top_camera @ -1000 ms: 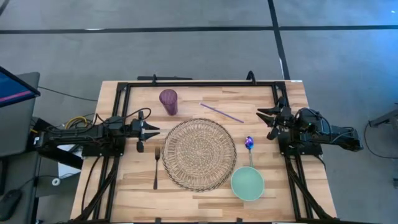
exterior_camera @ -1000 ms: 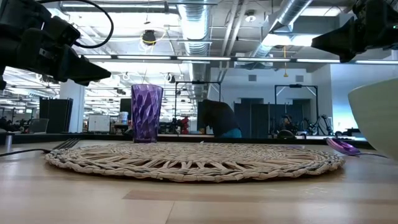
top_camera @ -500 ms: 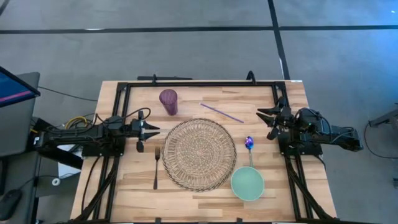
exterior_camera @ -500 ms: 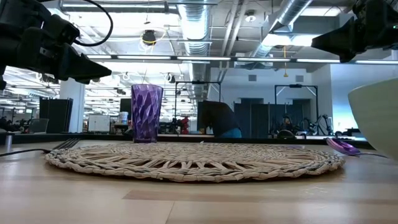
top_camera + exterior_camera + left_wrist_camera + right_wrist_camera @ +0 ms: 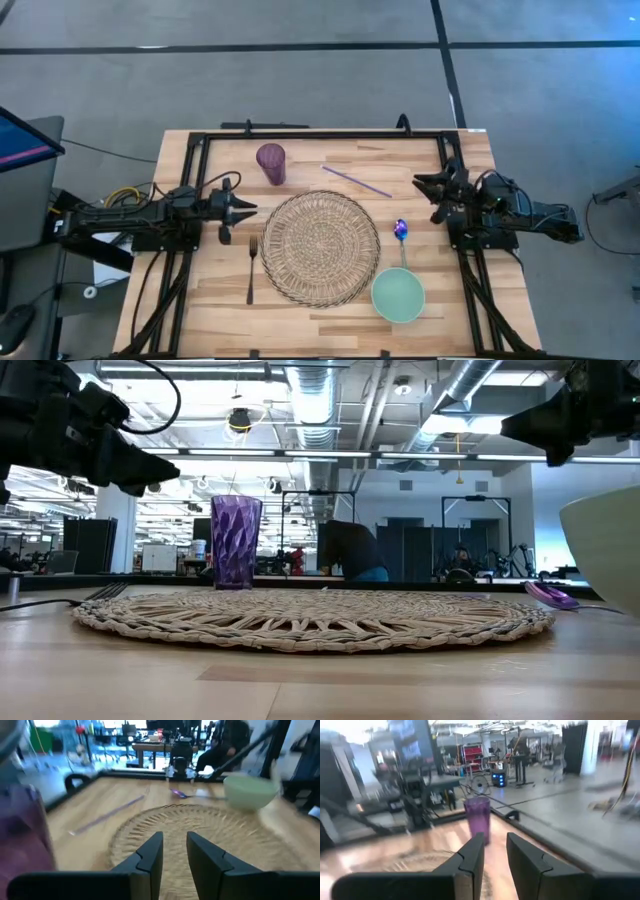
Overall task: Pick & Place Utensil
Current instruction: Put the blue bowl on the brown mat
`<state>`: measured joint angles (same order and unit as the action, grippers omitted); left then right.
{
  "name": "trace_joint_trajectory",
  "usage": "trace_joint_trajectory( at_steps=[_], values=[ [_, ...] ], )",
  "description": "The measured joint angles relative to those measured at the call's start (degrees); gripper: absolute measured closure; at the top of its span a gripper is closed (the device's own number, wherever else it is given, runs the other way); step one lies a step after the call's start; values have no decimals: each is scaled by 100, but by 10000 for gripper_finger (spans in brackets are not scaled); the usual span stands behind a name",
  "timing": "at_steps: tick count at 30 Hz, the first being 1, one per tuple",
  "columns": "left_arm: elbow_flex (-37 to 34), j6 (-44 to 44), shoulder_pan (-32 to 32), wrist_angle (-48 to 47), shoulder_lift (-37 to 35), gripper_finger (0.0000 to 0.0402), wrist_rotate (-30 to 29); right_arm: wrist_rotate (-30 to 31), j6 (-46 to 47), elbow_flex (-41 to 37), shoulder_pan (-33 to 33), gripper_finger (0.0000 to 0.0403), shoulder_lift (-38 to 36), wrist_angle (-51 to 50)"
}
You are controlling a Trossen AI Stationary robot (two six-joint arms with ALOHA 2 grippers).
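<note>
- High view: the left gripper (image 5: 240, 212) hovers just left of the woven placemat (image 5: 320, 247), above the fork (image 5: 251, 268); the right gripper (image 5: 428, 192) hangs near the spoon (image 5: 401, 231), which lies beside the green bowl (image 5: 398, 295).
- Low view: a purple cup (image 5: 236, 543) stands behind the placemat.
- Left wrist view: fingers (image 5: 150, 854) narrowly parted, holding nothing.
- Right wrist view: fingers (image 5: 471, 856) narrowly parted, empty, facing the cup.

Open-plan lab: exposed ceiling ducts (image 5: 330, 400).
</note>
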<state>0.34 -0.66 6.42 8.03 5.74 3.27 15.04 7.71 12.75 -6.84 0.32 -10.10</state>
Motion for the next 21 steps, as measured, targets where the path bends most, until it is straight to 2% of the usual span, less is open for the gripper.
trace_joint_trajectory(
  at_steps=[5,11,16,21],
  values=[
    [0,-494,0,644,41,314,23,-1,957,0,1,326,-2,76],
    [2,-1012,0,844,57,313,26,-5,1036,2,8,326,-2,417],
    [2,-1037,0,987,144,313,24,14,1037,2,-12,326,0,520],
    [2,-1037,0,1526,369,313,24,2,995,2,-70,326,12,700]
  ],
)
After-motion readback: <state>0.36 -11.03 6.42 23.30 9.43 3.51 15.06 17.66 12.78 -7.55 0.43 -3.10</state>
